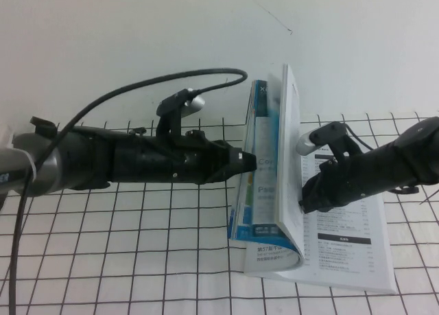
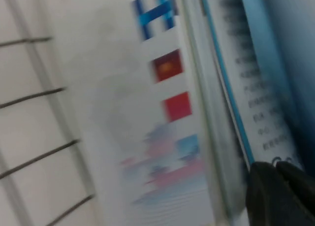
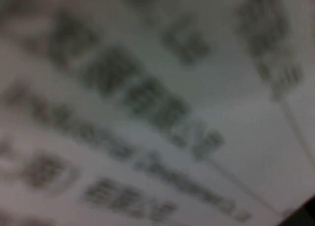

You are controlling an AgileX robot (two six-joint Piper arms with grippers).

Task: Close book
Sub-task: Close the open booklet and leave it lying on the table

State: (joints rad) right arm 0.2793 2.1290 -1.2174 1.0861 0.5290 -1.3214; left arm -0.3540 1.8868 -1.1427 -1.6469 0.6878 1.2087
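Observation:
The book (image 1: 343,239) lies on the gridded table, right of centre, half open. Its blue and white front cover (image 1: 255,191) and a sheaf of pages (image 1: 291,150) stand nearly upright above the spine. The back half lies flat with a printed page facing up. My left gripper (image 1: 250,160) is shut, its tip pressed against the outside of the raised cover from the left. In the left wrist view the cover (image 2: 162,113) fills the middle of the frame, with the left gripper (image 2: 278,179) against it. My right gripper (image 1: 309,195) rests on the flat page, just to the right of the raised pages. The printed page (image 3: 147,108) fills the right wrist view.
The table (image 1: 137,260) is white with a black grid, and the wall beyond it is plain white. A black cable (image 1: 137,95) arcs above the left arm.

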